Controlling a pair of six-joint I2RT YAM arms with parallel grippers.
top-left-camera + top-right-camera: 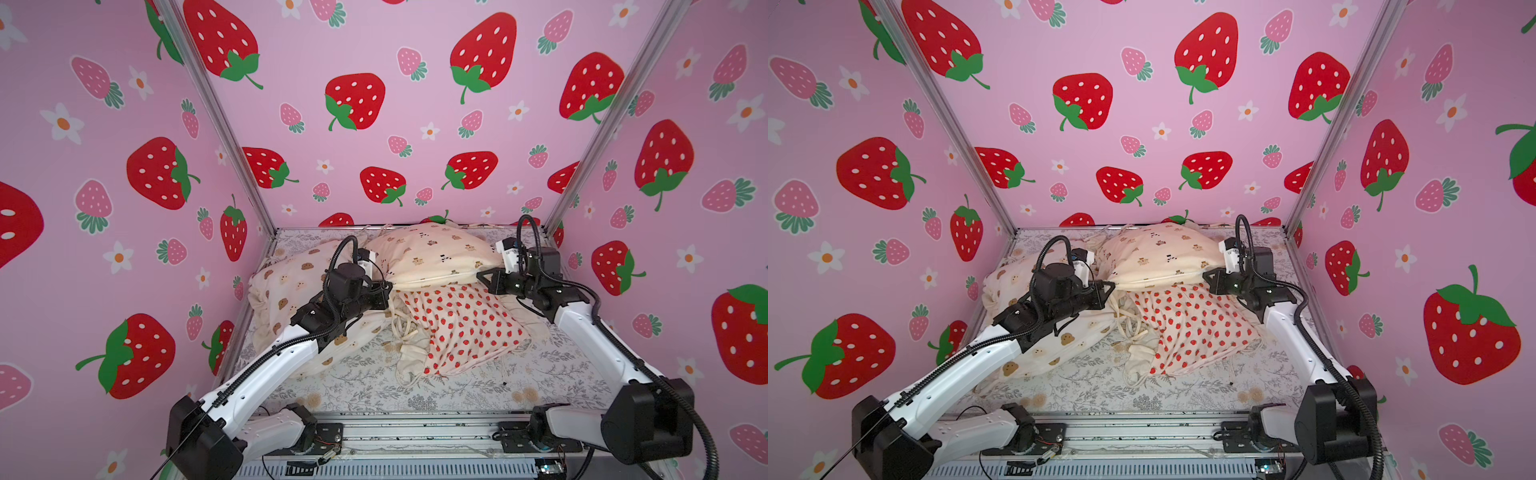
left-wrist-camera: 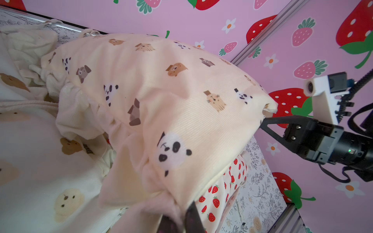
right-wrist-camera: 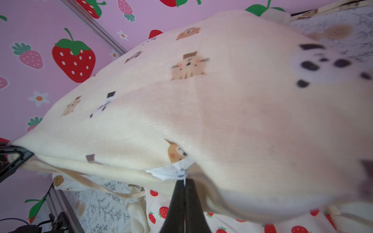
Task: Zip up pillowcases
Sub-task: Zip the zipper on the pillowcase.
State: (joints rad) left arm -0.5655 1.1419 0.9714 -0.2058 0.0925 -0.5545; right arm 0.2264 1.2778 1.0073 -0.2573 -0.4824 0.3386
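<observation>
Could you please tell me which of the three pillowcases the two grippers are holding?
The bears-and-pandas print pillowcase, atop the strawberry-print pillowcase: the left gripper pinches one corner, the right gripper its zipper pull.

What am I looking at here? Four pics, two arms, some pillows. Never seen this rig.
It is a pair of tabletop robot arms, each ending in a two-finger gripper. Both top views come from one stereo camera that looks down on the whole scene. The other two pictures come from a camera on each arm's wrist.

Three stuffed pillowcases lie on the fern-printed sheet. They are a bear-face pillowcase, a strawberry pillowcase, and a bears-and-pandas pillowcase resting partly on the strawberry one.

The left gripper is shut on one corner of the bears-and-pandas pillowcase. The right gripper is shut on that pillowcase's white zipper pull, near the opposite corner. It looks set up to pull the zipper.
</observation>
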